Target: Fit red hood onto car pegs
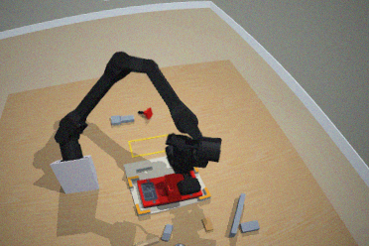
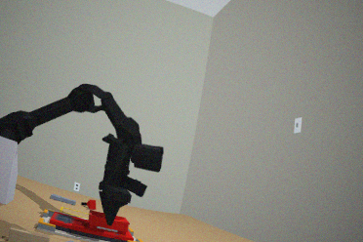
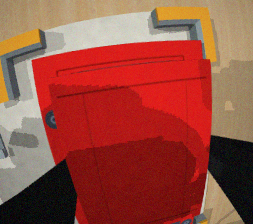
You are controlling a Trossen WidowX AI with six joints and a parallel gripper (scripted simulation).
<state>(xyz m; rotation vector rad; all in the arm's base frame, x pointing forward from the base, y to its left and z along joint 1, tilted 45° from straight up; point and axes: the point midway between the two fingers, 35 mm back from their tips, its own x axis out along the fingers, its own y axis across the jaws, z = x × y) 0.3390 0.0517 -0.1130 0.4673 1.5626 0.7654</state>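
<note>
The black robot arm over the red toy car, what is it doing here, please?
The black robot arm's pincer is shut on the red hood shell, holding it over the red toy car chassis in the white jig with orange corners. The wrist view shows the hood roughly above the deck. Whether the pegs are in the holes cannot be seen.

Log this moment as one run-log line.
phase: placing hood | gripper: shut on red hood | hood: over car chassis in jig | seating on pegs: cannot tell | release: not yet done
</note>
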